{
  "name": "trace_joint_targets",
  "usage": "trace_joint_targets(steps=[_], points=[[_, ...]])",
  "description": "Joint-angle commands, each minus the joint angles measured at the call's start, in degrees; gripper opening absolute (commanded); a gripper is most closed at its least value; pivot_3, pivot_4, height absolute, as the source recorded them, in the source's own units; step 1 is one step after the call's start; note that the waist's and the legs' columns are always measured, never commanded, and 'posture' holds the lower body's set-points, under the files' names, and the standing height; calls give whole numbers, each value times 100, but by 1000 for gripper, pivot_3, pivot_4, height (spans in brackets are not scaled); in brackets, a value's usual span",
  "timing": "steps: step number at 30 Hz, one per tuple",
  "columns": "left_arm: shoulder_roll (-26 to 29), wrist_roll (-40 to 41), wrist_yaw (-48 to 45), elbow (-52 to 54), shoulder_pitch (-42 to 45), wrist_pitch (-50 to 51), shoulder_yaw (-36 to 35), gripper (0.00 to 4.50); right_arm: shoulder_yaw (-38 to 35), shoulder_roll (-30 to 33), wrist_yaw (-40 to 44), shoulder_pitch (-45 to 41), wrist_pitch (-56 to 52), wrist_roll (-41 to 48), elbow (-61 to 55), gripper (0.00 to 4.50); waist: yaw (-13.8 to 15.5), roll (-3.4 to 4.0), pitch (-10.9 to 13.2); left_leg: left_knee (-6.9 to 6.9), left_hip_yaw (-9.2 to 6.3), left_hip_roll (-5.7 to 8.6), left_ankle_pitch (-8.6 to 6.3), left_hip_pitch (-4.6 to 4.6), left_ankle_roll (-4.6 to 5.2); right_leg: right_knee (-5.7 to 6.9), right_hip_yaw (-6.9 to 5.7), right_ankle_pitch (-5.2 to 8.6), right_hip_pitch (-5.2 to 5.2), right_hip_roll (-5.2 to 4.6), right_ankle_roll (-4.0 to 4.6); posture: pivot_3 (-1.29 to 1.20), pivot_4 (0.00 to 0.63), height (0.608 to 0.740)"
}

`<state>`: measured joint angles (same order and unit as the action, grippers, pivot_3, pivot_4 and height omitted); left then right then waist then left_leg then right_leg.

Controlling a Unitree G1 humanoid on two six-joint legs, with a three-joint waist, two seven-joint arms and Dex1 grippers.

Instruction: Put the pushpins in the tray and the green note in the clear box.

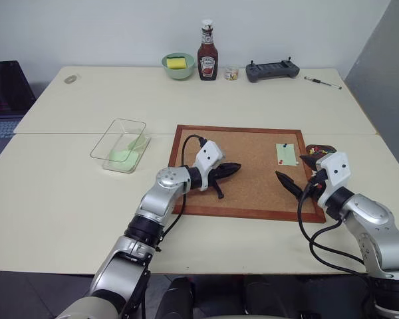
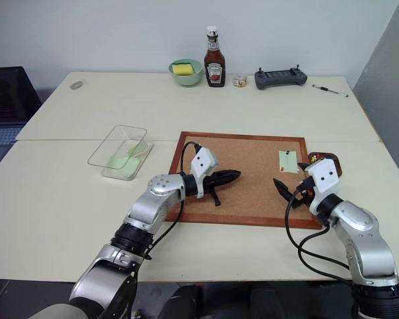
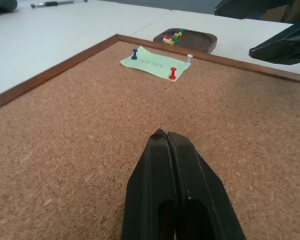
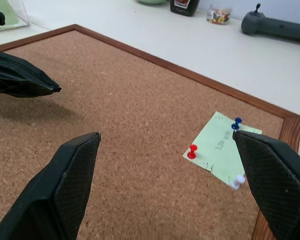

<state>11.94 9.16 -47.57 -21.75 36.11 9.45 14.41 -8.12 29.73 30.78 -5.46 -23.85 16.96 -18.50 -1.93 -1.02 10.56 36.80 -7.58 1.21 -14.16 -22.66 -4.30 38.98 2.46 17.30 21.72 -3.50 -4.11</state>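
Both arms [image 1: 163, 199] silver-grey metal, black joint rings, white wrist housings [image 1: 208, 157], looping black cables [image 1: 319, 249]. Black fingers [image 4: 72, 185], cross-hatched textured pads.

Along the table's [image 1: 66, 199] far edge stand a green bowl [image 1: 178, 66] holding a yellow sponge [image 1: 177, 62], a ketchup bottle [image 1: 207, 60], a small jar [image 1: 231, 73], a grey controller [image 1: 272, 70] and a pen [image 1: 322, 82], with a laptop [image 1: 6, 93] off left.
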Motion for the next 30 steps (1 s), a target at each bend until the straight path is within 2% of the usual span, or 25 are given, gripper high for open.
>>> trace_joint_targets(steps=[1,7,11,17,30], points=[[-175,-108,12,-317,134,-235,6,50,-117,3,-123,-63,-57,38,-232,4500,0,0,0,0,0,0,0,0,0,0,0,0,0,0,0,0,150,740],[-269,-305,-70,-716,34,-493,70,50,-150,-33,-235,-332,-369,181,-142,4500,1,0,0,1,-1,0,0,1,0,1,0,0,-1,0,0,0,150,740],[-289,-387,-117,-717,-64,-565,98,50,-135,-171,-391,-870,-505,167,310,4500,-2,4,-3,2,0,0,0,4,0,1,1,0,-3,0,0,0,150,740],[-332,-439,-138,-653,-117,-544,100,50,180,-246,-441,-1829,-360,-194,1687,4500,-1,8,-5,4,-1,2,0,6,0,1,-1,0,-6,-1,0,0,150,740],[-322,-444,-135,-376,-319,-403,85,50,457,-375,-205,-3032,635,-703,4094,4500,-50,17,-11,4,0,4,0,6,0,2,2,-1,-4,-2,0,0,150,740]])
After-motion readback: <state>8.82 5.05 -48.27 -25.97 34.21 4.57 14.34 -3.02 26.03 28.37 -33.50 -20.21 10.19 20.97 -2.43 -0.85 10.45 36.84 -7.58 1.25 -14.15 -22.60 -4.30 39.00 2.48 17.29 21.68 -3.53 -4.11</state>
